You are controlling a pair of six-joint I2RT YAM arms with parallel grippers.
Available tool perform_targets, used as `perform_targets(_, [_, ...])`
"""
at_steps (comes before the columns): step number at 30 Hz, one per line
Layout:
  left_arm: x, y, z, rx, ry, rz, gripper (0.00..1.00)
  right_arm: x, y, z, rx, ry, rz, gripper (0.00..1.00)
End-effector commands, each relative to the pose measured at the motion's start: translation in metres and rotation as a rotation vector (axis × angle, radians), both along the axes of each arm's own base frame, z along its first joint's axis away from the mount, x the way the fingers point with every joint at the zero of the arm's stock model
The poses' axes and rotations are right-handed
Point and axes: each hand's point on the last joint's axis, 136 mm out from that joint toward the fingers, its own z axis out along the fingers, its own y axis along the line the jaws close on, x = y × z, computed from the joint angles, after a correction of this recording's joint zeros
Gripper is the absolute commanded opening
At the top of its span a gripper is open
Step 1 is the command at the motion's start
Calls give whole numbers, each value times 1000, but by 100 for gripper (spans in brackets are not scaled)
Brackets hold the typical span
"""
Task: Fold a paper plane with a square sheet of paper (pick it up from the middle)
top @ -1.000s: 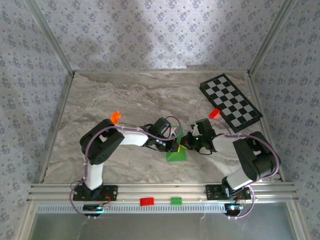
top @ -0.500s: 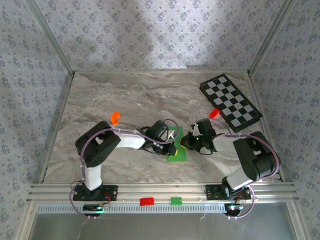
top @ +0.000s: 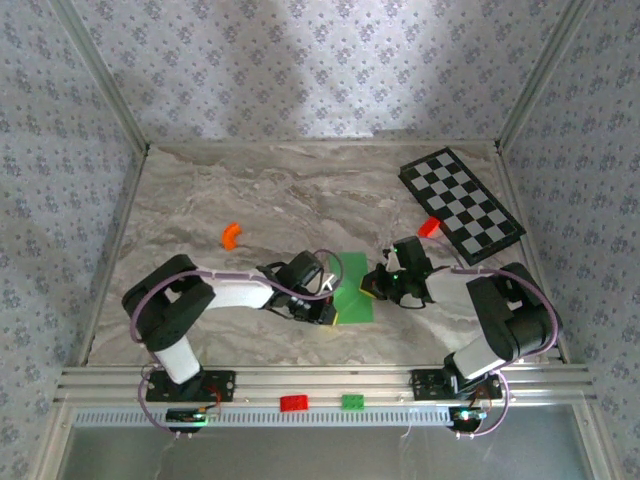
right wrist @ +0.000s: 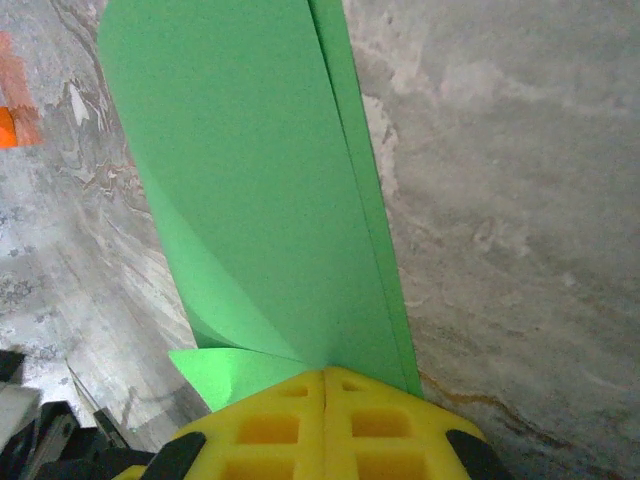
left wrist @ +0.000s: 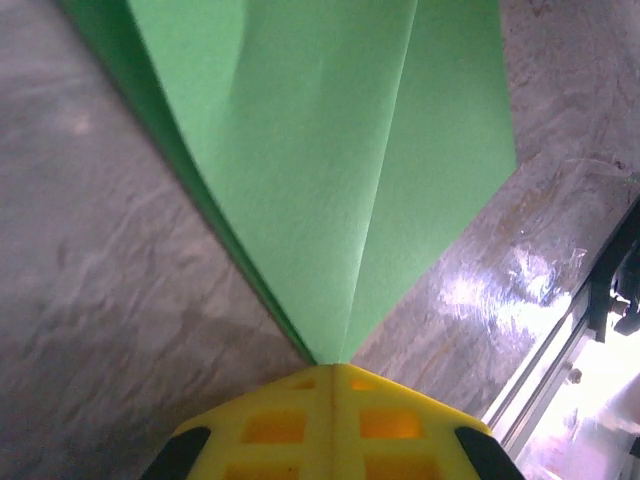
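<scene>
Left end effector [left wrist: 334, 370]: pads closed, pinching the paper [top: 352, 292] where its centre crease meets the edge. Right end effector [right wrist: 325, 375]: also closed, gripping the opposite side, where a flap curls over. Paper is between the two arms, near-middle of the table [top: 200, 200]. Judgement: a fold is under way. Move both pinches together and lay edge to crease. Don't pull them apart, since the thin sheet could tear.

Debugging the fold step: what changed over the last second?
Left pincer, shut on the green paper, pulled left and toward the near edge; the paper spread wider. Right pincer kept its grip in place; orange piece and checkered board unmoved.
</scene>
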Motion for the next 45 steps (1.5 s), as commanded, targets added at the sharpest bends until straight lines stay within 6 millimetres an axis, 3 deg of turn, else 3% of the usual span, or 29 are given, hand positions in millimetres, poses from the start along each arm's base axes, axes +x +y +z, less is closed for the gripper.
perform_targets(1, [10,-7,29,-62,-74,4,3,-19,-23,-29,-127,107,-30,1])
perform_targets(5, [29,-22,47,-124,-118,38,3,-16,-23,-26,-121,98,-32,1])
perform_targets(11, [36,-39,32,-116,-77,9,4,-14,-20,-22,-106,92,-34,2])
perform_targets(17, [23,-34,4,-73,-29,1,3,-11,-17,-18,-92,85,-32,1])
perform_targets(22, [17,-14,-20,25,-51,29,0,-4,-9,-2,-38,54,-19,2])
perform_targets(29, [15,1,-27,61,-77,71,0,-5,10,22,4,-11,31,2])
perform_targets(33, [17,-1,-24,52,-81,81,0,-18,25,18,12,-8,69,2])
perform_targets(39, [18,-3,-25,55,-77,80,0,-34,38,-3,17,52,123,2])
perform_targets(45, [17,-2,-27,69,-74,75,0,-28,1,-23,-78,102,46,2])
